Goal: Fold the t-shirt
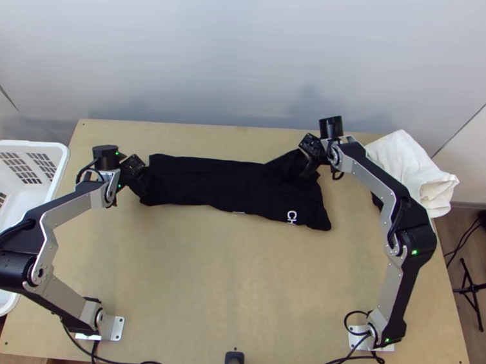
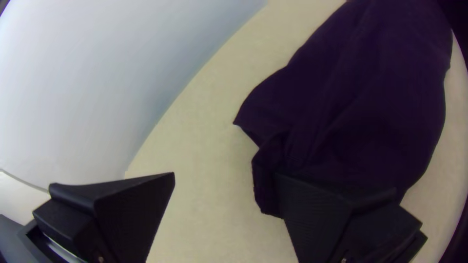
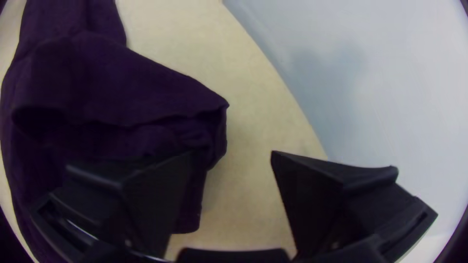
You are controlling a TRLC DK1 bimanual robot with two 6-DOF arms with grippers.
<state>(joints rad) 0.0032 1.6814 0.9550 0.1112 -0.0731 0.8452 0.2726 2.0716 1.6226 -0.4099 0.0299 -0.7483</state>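
The black t-shirt (image 1: 223,184) lies as a long folded strip across the upper middle of the table, some white lettering at its right part. At its left end is my left gripper (image 1: 138,185); in the left wrist view this gripper (image 2: 225,195) stands open, one finger over the dark cloth (image 2: 360,107) and the other over bare table. My right gripper (image 1: 306,165) is at the shirt's upper right, where the fabric rises to a peak. In the right wrist view the gripper (image 3: 232,165) is open, one finger against the bunched cloth (image 3: 122,92).
A white basket (image 1: 59,174) stands at the table's left edge. White cloth (image 1: 411,170) lies in a heap at the back right corner, behind the right arm. A wall rises behind the far edge. Bare wood (image 1: 239,278) spreads in front of the shirt.
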